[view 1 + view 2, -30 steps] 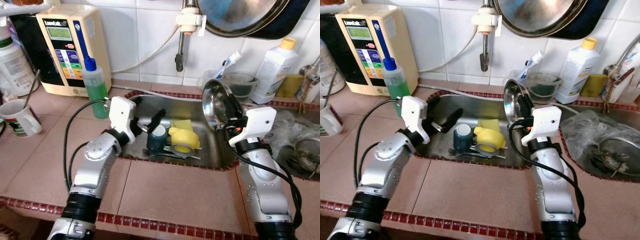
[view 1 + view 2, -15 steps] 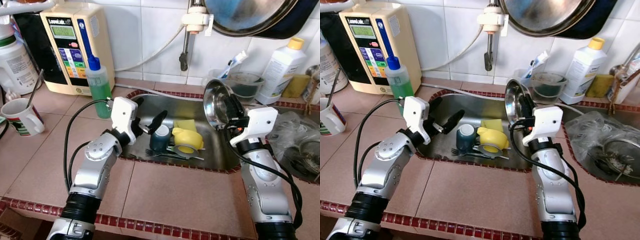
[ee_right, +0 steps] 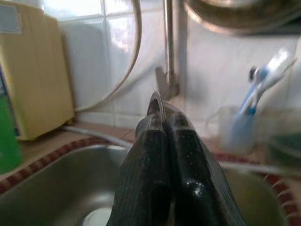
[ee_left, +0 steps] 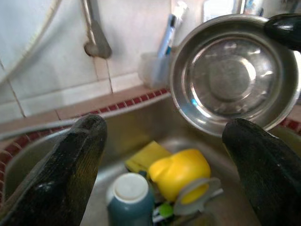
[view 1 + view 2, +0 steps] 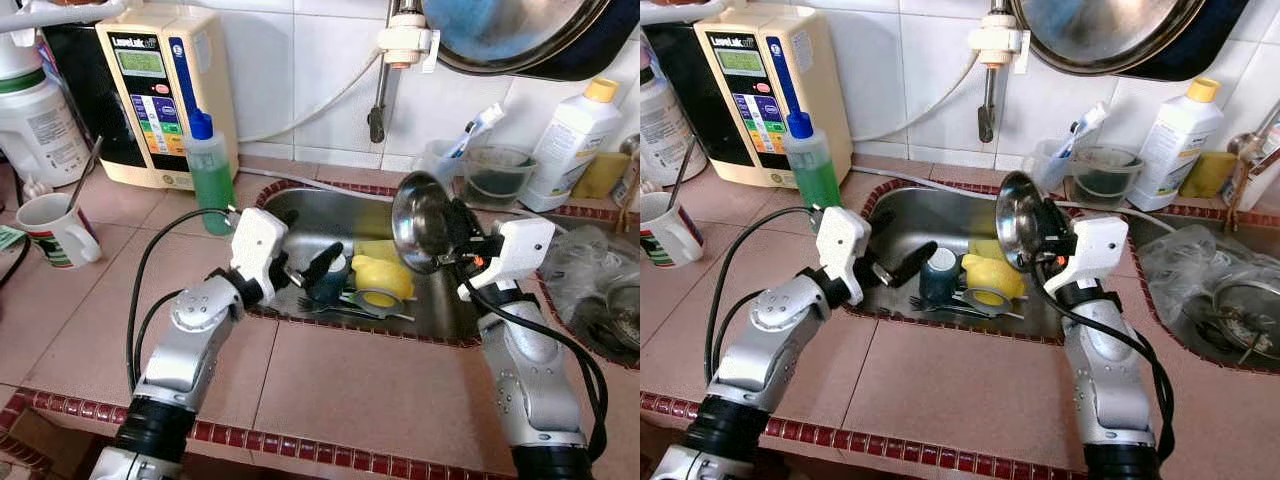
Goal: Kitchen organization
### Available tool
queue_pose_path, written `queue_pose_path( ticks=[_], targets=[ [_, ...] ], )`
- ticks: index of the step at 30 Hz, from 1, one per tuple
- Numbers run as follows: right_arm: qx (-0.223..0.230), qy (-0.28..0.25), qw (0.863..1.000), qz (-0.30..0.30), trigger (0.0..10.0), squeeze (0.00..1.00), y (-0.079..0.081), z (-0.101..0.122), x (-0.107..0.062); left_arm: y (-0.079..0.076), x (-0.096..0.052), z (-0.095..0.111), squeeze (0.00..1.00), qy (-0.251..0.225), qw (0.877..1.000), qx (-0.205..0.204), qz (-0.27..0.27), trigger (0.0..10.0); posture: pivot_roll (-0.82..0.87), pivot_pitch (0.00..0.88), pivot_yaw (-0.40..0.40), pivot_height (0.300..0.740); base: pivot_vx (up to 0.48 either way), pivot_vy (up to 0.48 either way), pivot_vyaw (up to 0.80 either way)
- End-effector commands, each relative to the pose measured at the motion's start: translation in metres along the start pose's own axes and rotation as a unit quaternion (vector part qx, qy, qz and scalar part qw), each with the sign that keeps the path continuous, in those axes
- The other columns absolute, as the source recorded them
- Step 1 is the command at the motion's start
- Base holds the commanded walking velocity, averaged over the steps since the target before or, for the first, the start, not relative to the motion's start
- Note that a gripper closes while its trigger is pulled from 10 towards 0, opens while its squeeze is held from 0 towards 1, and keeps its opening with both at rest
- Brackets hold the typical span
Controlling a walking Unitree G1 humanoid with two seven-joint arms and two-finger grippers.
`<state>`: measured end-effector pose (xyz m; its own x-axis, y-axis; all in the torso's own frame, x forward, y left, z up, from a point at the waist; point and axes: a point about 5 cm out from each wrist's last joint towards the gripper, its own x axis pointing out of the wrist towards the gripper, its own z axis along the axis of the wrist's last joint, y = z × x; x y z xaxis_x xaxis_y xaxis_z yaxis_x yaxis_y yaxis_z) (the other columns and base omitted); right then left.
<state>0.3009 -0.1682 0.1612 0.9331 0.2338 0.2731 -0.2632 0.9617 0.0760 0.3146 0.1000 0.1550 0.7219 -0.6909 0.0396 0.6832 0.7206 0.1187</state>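
My right gripper [image 5: 452,238] is shut on the rim of a steel bowl [image 5: 420,222], holding it tilted on edge above the right half of the sink [image 5: 300,205]; in the right wrist view its fingers [image 3: 155,155] pinch the thin rim. Over the sink's left side my left gripper [image 5: 300,272] is open, just beside an upturned teal cup [image 5: 328,284]. A yellow cup [image 5: 382,278] lies on its side next to that one, with a yellow sponge [image 5: 372,248] behind it. The left wrist view looks past both open fingers at the teal cup [image 4: 128,197], the yellow cup [image 4: 181,172] and the bowl [image 4: 235,75].
Forks [image 5: 325,305] and a grey ring [image 5: 372,298] lie in the sink. A green soap bottle [image 5: 210,170], a water machine [image 5: 160,90] and a mug [image 5: 55,228] stand at the left. A faucet [image 5: 378,110], a tub [image 5: 495,170] and a white bottle [image 5: 575,140] line the back wall.
The camera has shifted. My right gripper has carried the bowl a little leftward and lower over the sink. My left gripper has moved closer to the teal cup.
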Motion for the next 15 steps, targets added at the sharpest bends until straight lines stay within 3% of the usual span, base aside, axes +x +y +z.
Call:
queue_pose_path(
  ticks=[1, 7, 15],
  targets=[
    [0.022, -0.001, 1.0, 0.012, 10.0, 0.0, 0.001, 0.002, -0.002, -0.005, -0.001, 0.004, 0.0, 0.004, 1.0, 0.013, -0.016, 10.0, -0.04, 0.0, 0.008, 0.74, 0.0, 0.0, 0.0],
    [0.076, 0.024, 0.997, 0.022, 10.0, 0.0, -0.004, -0.007, -0.005, -0.016, -0.006, 0.005, 0.0, 0.016, 0.999, 0.012, -0.05, 10.0, -0.04, 0.006, 0.015, 0.74, 0.0, 0.0, 0.0],
    [0.105, 0.082, 0.99, 0.052, 10.0, 0.0, -0.011, -0.024, -0.005, -0.028, -0.013, 0.005, 0.0, 0.03, 0.995, 0.02, -0.097, 10.0, -0.03, 0.008, 0.014, 0.74, 0.0, 0.0, 0.0]
  ],
)
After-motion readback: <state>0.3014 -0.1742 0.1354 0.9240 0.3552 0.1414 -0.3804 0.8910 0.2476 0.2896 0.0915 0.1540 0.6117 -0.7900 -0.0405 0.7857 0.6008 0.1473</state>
